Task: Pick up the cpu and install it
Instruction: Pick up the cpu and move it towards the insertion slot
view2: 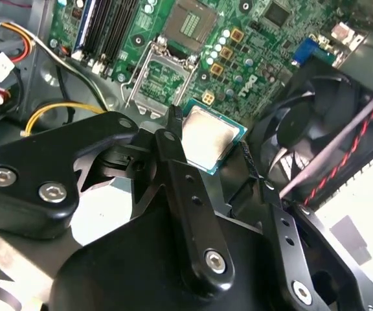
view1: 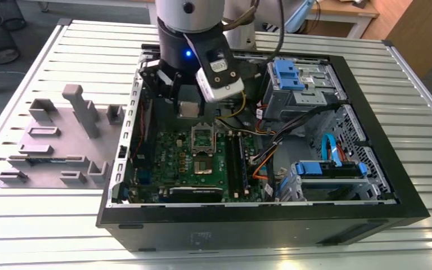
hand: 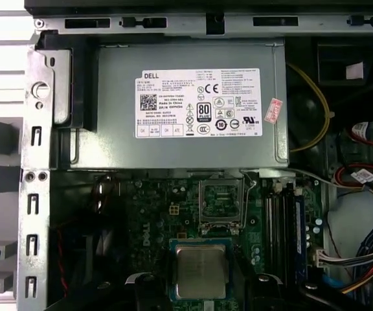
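Above the open computer case (view1: pixel 261 219), over its green motherboard (view2: pixel 264 45), the gripper (view2: pixel 211 138) is clamped on the cpu (view2: pixel 207 137), with 1 finger on each of 2 opposite edges and the silvery top facing the wrist cameras. The chip hangs clear of the board, near the bare socket (view2: pixel 190 23) and its opened silvery frame (view2: pixel 164 81); the grey power-supply box (hand: pixel 186 103) lies beyond. Pick-up looks done, and the step in hand is the carry to the socket. The next move, I judge, calls for squaring the chip over the socket, matching its orientation, and a level, gentle descent so that no pins bend.
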Tool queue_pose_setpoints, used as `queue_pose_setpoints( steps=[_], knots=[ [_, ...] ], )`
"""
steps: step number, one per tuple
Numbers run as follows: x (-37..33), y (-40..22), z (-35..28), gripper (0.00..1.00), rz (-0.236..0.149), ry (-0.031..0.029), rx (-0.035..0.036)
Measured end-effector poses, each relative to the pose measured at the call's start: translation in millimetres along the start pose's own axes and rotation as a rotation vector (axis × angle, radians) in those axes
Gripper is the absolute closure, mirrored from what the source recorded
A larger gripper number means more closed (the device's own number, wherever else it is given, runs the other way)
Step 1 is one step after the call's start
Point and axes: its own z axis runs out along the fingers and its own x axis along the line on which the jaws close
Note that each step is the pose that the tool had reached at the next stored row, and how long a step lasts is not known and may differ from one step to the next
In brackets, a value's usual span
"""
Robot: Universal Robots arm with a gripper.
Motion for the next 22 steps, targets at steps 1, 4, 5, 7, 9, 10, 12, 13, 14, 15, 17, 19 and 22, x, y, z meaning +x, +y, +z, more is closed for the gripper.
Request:
queue_pose_setpoints(
  steps=[1, 4, 5, 7, 9, 10, 12, 13, 14, 15, 17, 19, 22],
  knots=[
    [-0.9, -1.3, 1.6, 0.53, 0.0, -0.0001, -0.0006],
    [-5.0, -3.7, 5.3, 0.53, 0.0, 0.0, -0.0011],
    [-6.8, -4.0, 6.3, 0.53, 0.0, 0.0, -0.001],
    [-10.2, -4.6, 8.2, 0.53, 0.0, 0.0001, -0.001],
    [-14.3, -4.9, 10.2, 0.53, 0.0, 0.0002, -0.0007],
    [-15.9, -5.2, 11.4, 0.53, 0.0, 0.0001, -0.0011],
    [-17.5, -6.1, 13.7, 0.53, -0.001, 0.0001, -0.0011],
    [-17.9, -6.8, 14.9, 0.53, -0.001, 0.0001, -0.0012],
    [-18.1, -7.5, 16.3, 0.53, -0.001, 0.0002, -0.0012],
    [-18.2, -8.7, 18.0, 0.53, -0.001, 0.0001, -0.0014],
    [-18.4, -10.8, 21.3, 0.53, -0.001, 0.0002, -0.0014],
    [-18.4, -12.5, 23.9, 0.53, -0.001, 0.0, -0.0016],
    [-18.4, -13.1, 25.4, 0.53, -0.001, -0.0005, -0.0015]
  ],
)
